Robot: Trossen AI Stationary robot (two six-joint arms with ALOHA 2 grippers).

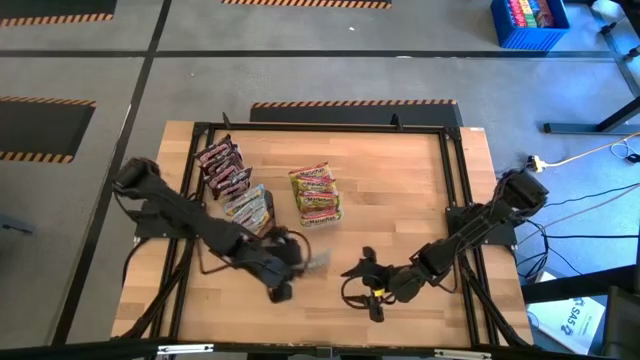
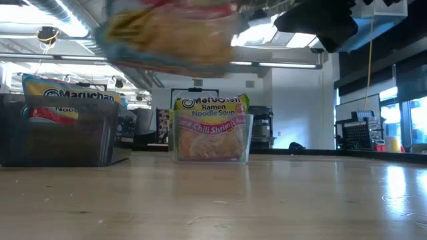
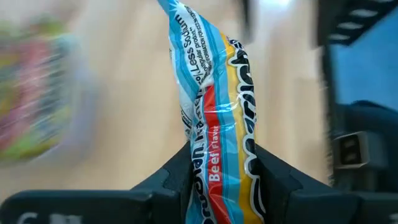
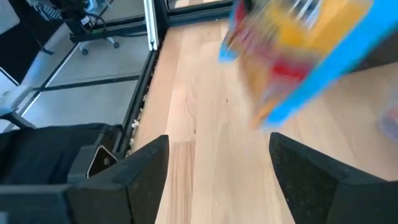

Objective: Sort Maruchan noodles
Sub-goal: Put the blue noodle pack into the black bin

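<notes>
A blue, yellow and red Maruchan packet (image 3: 211, 93), marked Beef Flavor, sits in my shut left gripper (image 3: 221, 163) near the table's near middle (image 1: 290, 262). It shows blurred in the right wrist view (image 4: 298, 56) and at the top of the low view (image 2: 173, 33). My right gripper (image 4: 217, 180) is open and holds nothing, just right of the packet (image 1: 362, 280). Farther back, sorted packets stand on edge in clear trays: maroon ones (image 1: 222, 168), pale ones (image 1: 250, 207) and yellow-green ones (image 1: 316, 193). My left gripper pinches the packet between its two fingers, by the end nearest the wrist (image 3: 217, 168). The packet stands edge-on between the fingers and reaches forward past them. In the low view it is lifted clear of the table.
The tray of Lime Chili Shrimp packets (image 2: 210, 137) stands at mid-table and another tray (image 2: 60, 127) to its left. A black frame (image 1: 455, 180) runs round the wooden table. Bare wood lies along the near edge (image 1: 330, 320) and the right half.
</notes>
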